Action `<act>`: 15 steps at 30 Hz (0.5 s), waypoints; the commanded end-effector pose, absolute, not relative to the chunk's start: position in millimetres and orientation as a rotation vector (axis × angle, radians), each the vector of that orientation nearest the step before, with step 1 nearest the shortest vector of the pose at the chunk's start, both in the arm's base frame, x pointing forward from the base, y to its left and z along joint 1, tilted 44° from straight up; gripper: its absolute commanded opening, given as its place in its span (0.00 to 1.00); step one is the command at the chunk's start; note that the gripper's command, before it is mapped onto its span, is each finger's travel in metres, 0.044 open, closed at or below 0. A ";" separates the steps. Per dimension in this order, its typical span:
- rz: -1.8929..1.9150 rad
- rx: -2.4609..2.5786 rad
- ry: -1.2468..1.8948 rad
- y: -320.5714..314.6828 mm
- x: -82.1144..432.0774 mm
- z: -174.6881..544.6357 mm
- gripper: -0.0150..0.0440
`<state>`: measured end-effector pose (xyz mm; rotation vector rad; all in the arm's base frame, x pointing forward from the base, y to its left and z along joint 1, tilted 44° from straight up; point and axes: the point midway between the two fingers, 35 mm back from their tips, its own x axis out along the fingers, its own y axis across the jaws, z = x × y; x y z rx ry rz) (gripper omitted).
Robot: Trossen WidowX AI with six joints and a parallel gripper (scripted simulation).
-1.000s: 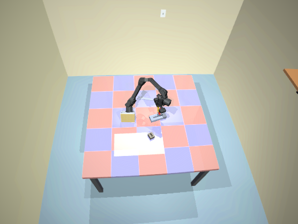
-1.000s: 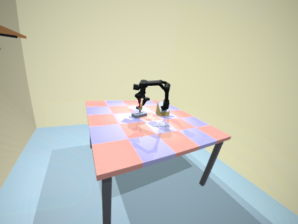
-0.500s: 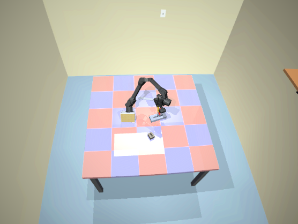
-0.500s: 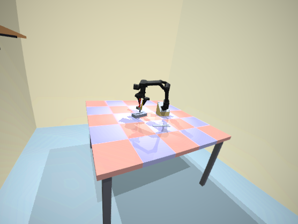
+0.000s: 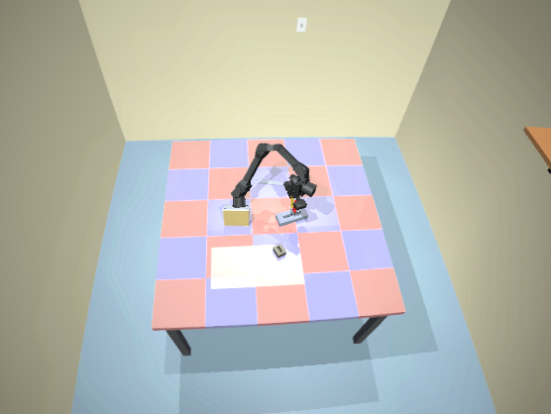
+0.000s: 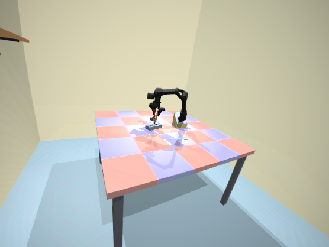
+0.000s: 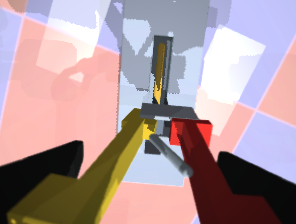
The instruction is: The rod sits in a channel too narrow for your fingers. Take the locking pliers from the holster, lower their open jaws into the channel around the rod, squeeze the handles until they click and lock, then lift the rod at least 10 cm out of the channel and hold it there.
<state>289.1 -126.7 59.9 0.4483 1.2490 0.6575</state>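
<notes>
Closest in the wrist view, the black parallel-jaw gripper grasps the locking pliers, one yellow handle and one red, their long axis roughly upright and the grey metal head pointing down at the channel. Beyond the head, a slender golden-yellow rod lies in the narrow slot of a long grey block, its long axis running lengthwise along the block. Block and pliers are on or above a pink-and-lavender checkered table.
</notes>
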 end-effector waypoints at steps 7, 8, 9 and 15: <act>0.657 0.446 1.245 -121.1 291.1 53.2 0.80; 0.657 0.446 1.245 -120.4 291.4 52.5 0.80; 0.657 0.446 1.245 -119.7 291.6 51.9 0.80; 0.657 0.446 1.245 -115.3 293.1 48.0 0.80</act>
